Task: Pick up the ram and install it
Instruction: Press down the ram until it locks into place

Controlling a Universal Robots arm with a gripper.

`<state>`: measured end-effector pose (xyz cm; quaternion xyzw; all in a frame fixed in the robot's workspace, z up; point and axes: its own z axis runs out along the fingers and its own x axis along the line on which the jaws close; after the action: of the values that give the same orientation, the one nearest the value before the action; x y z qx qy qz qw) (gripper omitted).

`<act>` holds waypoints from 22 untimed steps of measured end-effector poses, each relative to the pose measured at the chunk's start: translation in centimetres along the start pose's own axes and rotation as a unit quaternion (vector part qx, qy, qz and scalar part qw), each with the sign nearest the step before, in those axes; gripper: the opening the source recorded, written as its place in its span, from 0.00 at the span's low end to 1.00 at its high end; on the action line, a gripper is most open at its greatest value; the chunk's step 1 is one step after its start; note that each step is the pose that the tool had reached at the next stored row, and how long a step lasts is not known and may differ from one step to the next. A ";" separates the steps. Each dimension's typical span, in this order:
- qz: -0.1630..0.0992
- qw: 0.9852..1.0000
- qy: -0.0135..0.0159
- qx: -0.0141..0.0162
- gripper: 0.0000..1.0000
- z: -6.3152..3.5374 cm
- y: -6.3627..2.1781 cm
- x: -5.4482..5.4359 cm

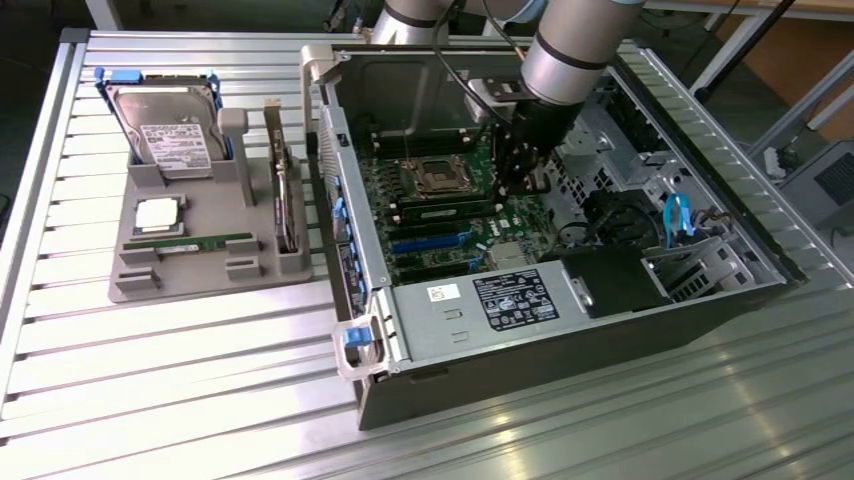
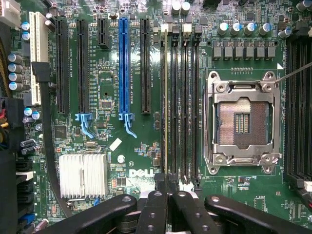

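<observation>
Inside the open computer case [image 1: 350,330], a ram stick [image 1: 447,208] stands edge-up in the memory slot nearest the expansion slots. From the wrist it is a thin line [image 2: 164,97] running the slot's full length. My gripper [image 1: 514,188] reaches down over the motherboard at that stick's end on the exterior view's right. Its black fingertips [image 2: 165,181] are shut together right at the stick's near end; they do not pinch it, but I cannot tell whether they rest on it. Another ram stick [image 1: 187,243] lies in the grey holder [image 1: 134,285] outside the case.
The empty processor socket [image 2: 241,124] lies beside the memory slots, with a blue expansion slot [image 2: 123,68] and a silver heatsink [image 2: 83,175] on the other side. The holder also carries a hard drive [image 1: 167,130], a silver processor chip [image 1: 158,213] and a dark expansion card [image 1: 283,190].
</observation>
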<state>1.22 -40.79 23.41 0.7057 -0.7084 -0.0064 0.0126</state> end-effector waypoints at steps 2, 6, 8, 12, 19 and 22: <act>0.000 1.000 0.000 0.000 0.09 0.00 0.00 0.0; 0.000 1.000 0.002 0.000 0.09 -0.07 0.00 -0.2; 0.000 1.000 0.002 0.000 0.09 -0.08 0.00 -0.2; 0.000 1.000 0.002 0.000 0.09 -0.06 0.00 -0.2; 0.000 1.000 0.002 0.000 0.09 0.17 0.00 -0.2; 0.000 1.000 0.002 0.000 0.09 0.24 0.00 -0.2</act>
<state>1.22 -40.62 23.17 0.7056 -0.7084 -0.0052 0.0139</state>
